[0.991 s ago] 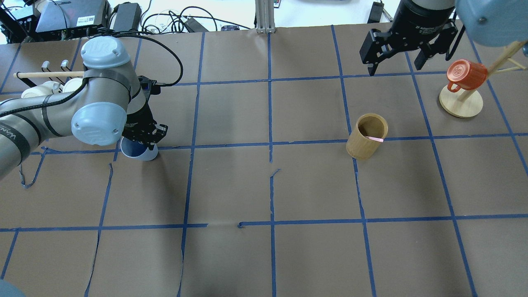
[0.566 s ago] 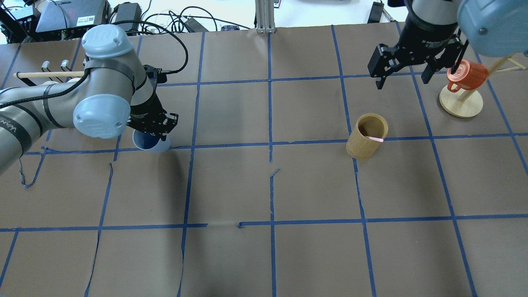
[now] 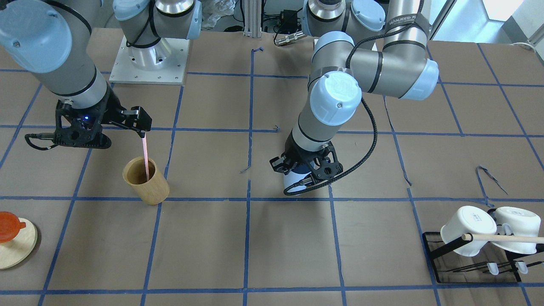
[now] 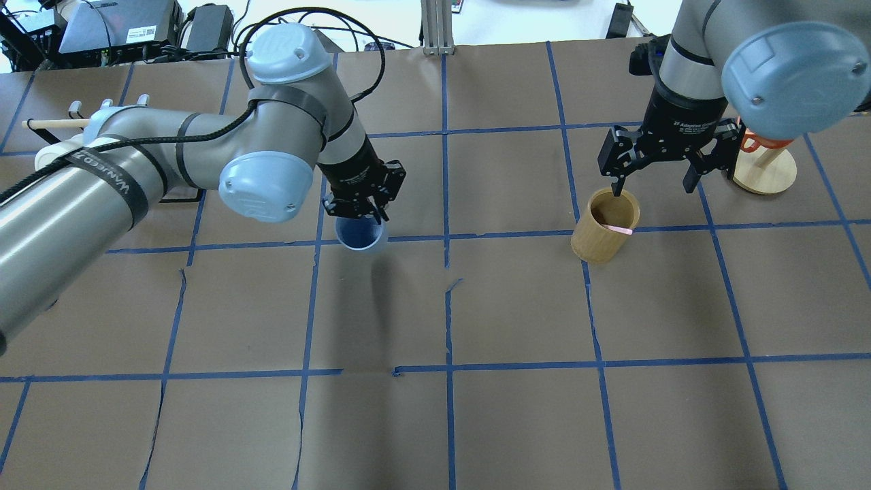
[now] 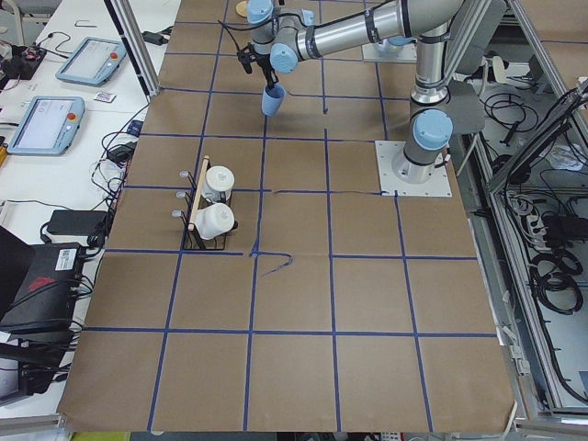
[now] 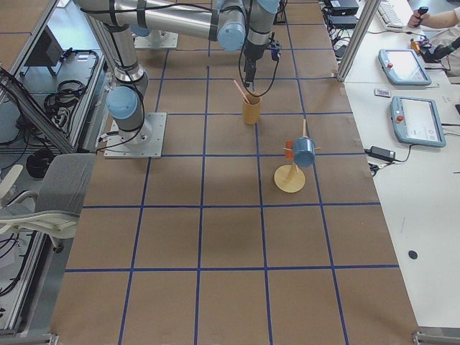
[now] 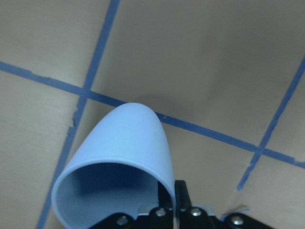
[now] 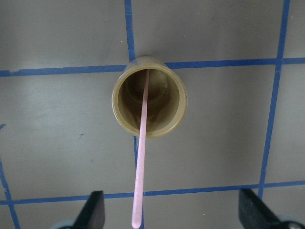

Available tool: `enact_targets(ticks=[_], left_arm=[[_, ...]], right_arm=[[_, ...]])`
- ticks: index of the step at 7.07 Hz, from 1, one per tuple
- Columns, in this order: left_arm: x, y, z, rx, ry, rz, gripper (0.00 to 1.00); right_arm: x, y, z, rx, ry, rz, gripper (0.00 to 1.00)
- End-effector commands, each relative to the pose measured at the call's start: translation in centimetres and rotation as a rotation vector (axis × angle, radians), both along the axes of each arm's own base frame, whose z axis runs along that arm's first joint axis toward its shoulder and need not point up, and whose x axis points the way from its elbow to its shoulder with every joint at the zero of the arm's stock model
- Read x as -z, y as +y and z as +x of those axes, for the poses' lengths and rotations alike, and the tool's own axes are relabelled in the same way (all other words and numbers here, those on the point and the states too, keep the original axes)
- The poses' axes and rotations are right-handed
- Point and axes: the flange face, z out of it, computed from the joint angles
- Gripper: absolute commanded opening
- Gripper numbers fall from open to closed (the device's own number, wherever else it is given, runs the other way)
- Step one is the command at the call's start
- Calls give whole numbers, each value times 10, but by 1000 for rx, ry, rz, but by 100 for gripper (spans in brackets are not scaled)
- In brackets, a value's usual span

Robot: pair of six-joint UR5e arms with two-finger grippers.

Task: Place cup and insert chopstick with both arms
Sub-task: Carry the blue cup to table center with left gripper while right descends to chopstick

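Observation:
My left gripper (image 4: 359, 212) is shut on the rim of the light-blue cup (image 4: 362, 235) and holds it tilted just above the table, left of centre. The left wrist view shows the cup (image 7: 124, 143) with one finger inside the rim. The front view shows the same cup (image 3: 294, 180). The pink chopstick (image 8: 142, 157) stands leaning in the tan wooden cup (image 4: 602, 238). My right gripper (image 4: 653, 182) is open above that cup, its fingers (image 8: 93, 212) wide to either side of the stick's top end. The stick (image 3: 145, 155) reaches up to one fingertip in the front view.
A black rack with two white mugs (image 3: 467, 231) and a wooden rod (image 3: 505, 238) stands at the table's left end. A wooden mug tree (image 4: 762, 170) with an orange mug stands just right of my right gripper. Blue tape lines grid the brown table.
My left arm has carried the blue cup from the far left toward the table's centre. My right gripper has moved nearer and now hangs over the tan cup.

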Motion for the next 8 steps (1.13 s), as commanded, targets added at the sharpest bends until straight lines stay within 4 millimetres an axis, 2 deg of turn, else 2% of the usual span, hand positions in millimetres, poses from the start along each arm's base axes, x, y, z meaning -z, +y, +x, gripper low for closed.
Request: enact_targets(ticks=[1,2,3,4,5,6,7,8], left_arm=[[17,-15,-46,-107,62,32,0],[22,-16,-65,-100,113,57,0],[11,-14,-81,-87,139,56,0],[16,-16,-81,-83,115,53,0],[19,-19,-79,-74,99,44,23],[27,-22,-75,-80,47,39,99],[25,-24,-75,-88,48,35,100],[4,-35,-77,-83,62,-8,100]], right_arm=[[23,3,0,81,12,58,100],[26,5,2,95,-2,76,100],[38,1,4,90,-26,96,100],[47,-2,4,95,-26,118,90],[49,-3,4,102,-29,124,63],[50,-3,4,100,-30,122,55],[53,-4,5,102,-31,130,54],[54,-3,5,106,-30,144,48]])
